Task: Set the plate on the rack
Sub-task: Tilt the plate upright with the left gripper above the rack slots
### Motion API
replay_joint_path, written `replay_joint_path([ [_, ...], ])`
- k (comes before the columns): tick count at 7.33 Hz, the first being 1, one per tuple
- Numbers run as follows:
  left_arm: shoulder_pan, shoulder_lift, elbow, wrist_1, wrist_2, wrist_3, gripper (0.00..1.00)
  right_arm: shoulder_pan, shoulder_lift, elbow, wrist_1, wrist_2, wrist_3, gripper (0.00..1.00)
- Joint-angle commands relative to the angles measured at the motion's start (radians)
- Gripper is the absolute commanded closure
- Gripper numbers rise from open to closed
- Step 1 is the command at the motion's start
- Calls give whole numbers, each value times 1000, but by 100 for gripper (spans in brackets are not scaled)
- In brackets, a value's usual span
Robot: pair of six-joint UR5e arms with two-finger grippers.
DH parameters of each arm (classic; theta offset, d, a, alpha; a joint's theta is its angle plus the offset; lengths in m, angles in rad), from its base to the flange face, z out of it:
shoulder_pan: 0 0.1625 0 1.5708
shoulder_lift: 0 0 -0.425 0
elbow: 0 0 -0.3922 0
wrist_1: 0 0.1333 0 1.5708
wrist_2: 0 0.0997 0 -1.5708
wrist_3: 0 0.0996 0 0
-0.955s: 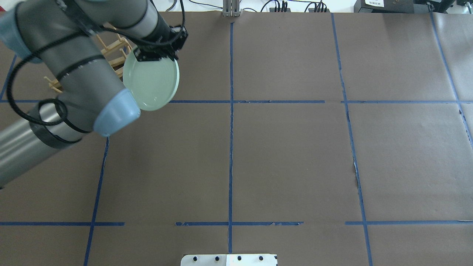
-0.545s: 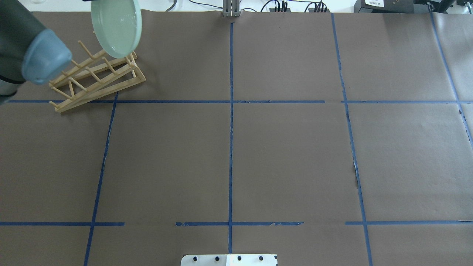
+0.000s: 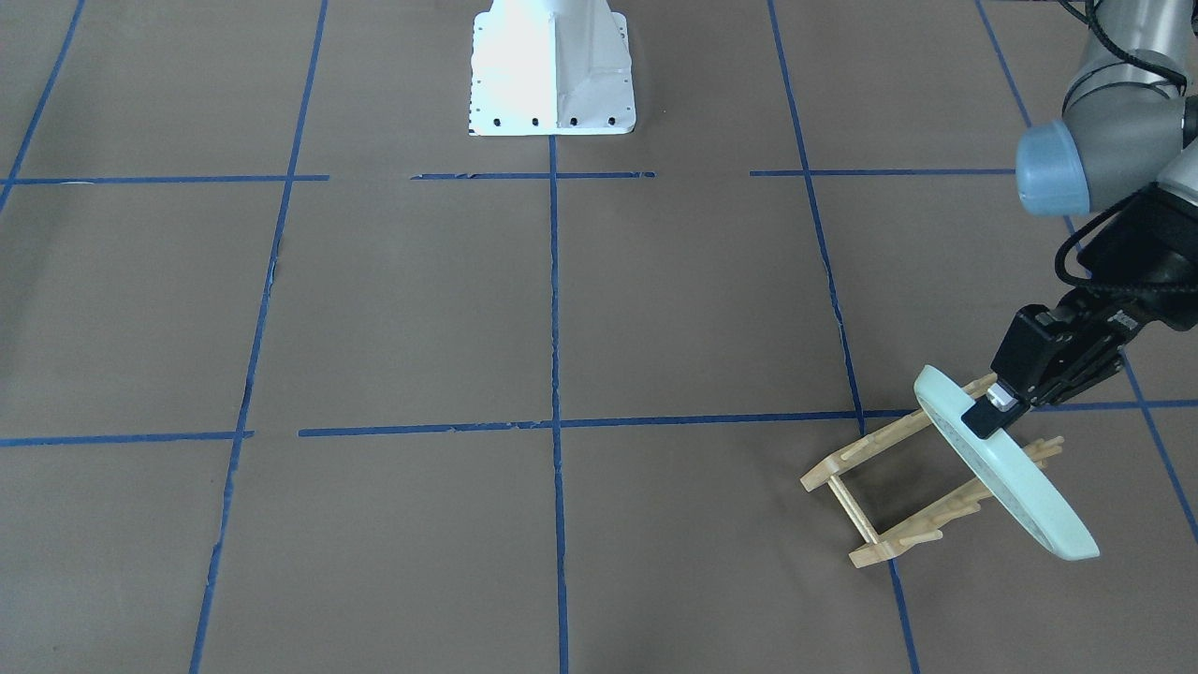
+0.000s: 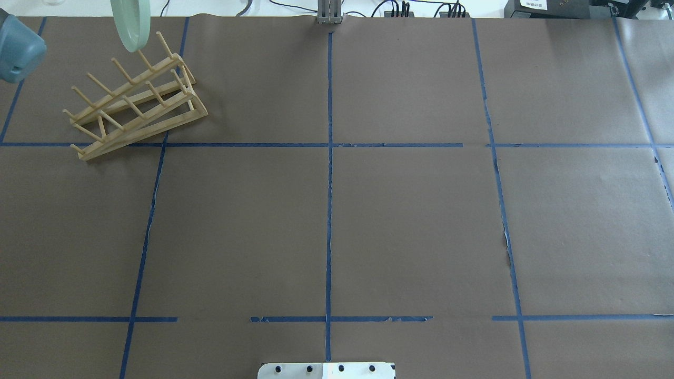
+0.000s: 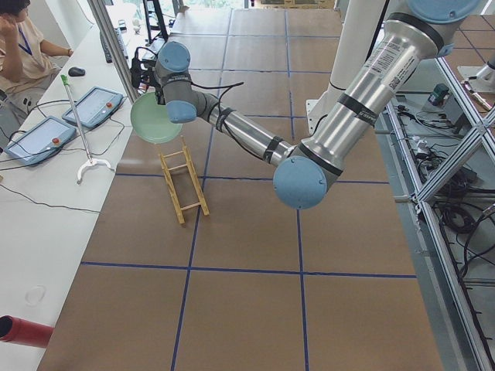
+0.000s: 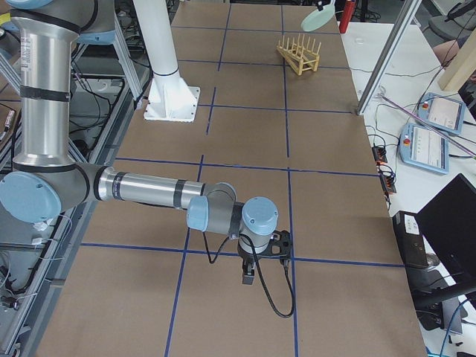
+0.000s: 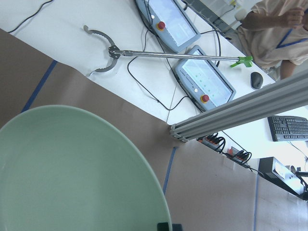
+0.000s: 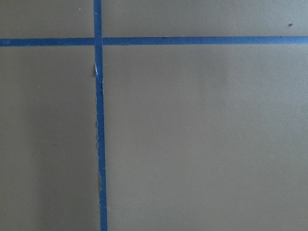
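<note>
The table [image 3: 374, 309] is big and flat. If the plate [image 3: 1020, 487] drops on it, the plate can roll or slide far away, or even break. That could happen if the left arm [image 3: 1104, 140] lets go while the plate is up in the air.

The plate is wide, and it is held only by a tiny bit of its rim. If the arm moves fast, I think the plate can swing or slip out.

The rack [image 3: 913, 532] is small and looks light. A push from the side of the plate could make it slide or tip over. It also sits crooked to the blue tape lines [image 3: 552, 328]. So the plate has to line up with the gaps in the rack, not with the lines.

The pegs [image 4: 165, 45] are thin. If the bottom edge of the plate lands on top of a peg and not between two pegs, the plate can wobble and fall out.

The plate is in the air over the rack. It stands on its edge and leans a bit, and it is not in a gap yet.

The left gripper [image 3: 989, 412] is squeezed onto the top rim of the plate. One black finger [image 3: 981, 421] shows on the near face, and the other is hidden behind the plate. The plate hangs down below the gripper, toward the rack.

The right gripper [image 6: 249, 277] is far away, low over bare table. I cannot tell if it is open or closed.
</note>
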Motion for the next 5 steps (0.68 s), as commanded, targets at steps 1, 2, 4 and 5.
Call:
replay_joint_path([
  [1, -2, 5, 87, -217, -7, -54, 100, 0, 0, 0, 0, 0, 0, 0],
  [2, -2, 9, 99, -279, -3, -83, 100, 0, 0, 0, -1, 0, 0, 0],
  [4, 9, 7, 145, -358, 57, -91, 100, 0, 0, 0, 0, 0, 0, 0],
  [5, 16, 6, 145, -363, 57, -109, 100, 0, 0, 0, 0, 0, 0, 0],
])
